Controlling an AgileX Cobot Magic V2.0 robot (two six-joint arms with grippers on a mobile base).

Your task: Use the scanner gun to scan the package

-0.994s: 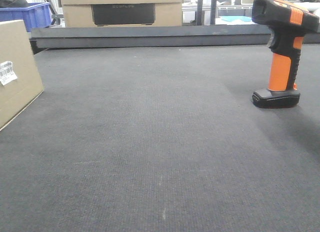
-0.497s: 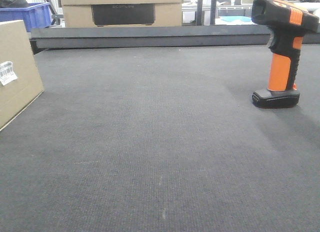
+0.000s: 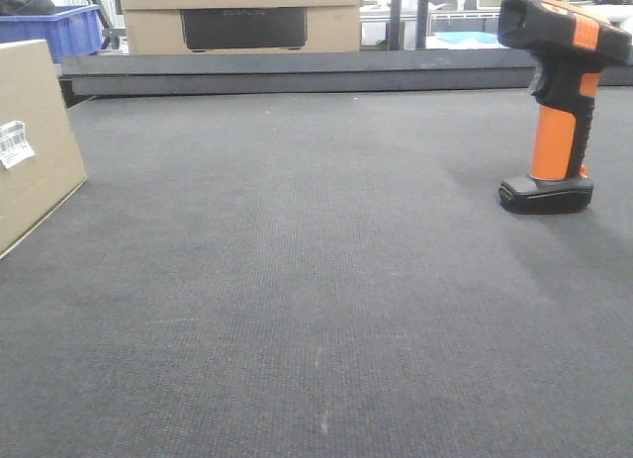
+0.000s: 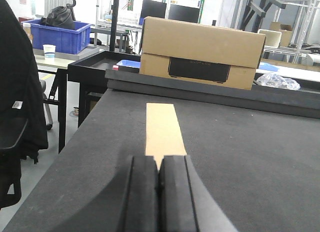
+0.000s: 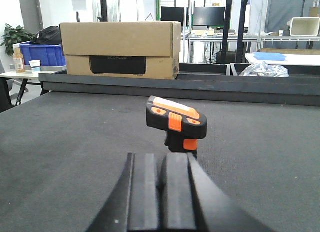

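Observation:
The package point(image 3: 35, 151) stands on edge at the far left of the dark mat, its white barcode label point(image 3: 14, 143) facing the front camera. In the left wrist view its narrow top edge point(image 4: 161, 124) runs straight ahead of my left gripper point(image 4: 160, 161), which is shut and empty just short of it. The scanner gun point(image 3: 559, 102) stands upright on its black foot at the right. The right wrist view has the scanner gun point(image 5: 175, 121) a little beyond my right gripper point(image 5: 162, 159), which is shut on nothing. Neither gripper shows in the front view.
A larger tan box with a dark panel point(image 3: 237, 18) sits behind the raised black rail point(image 3: 297, 74) at the mat's far edge. A blue bin point(image 3: 59, 28) stands back left. A black chair point(image 4: 15, 106) is beside the table's left edge.

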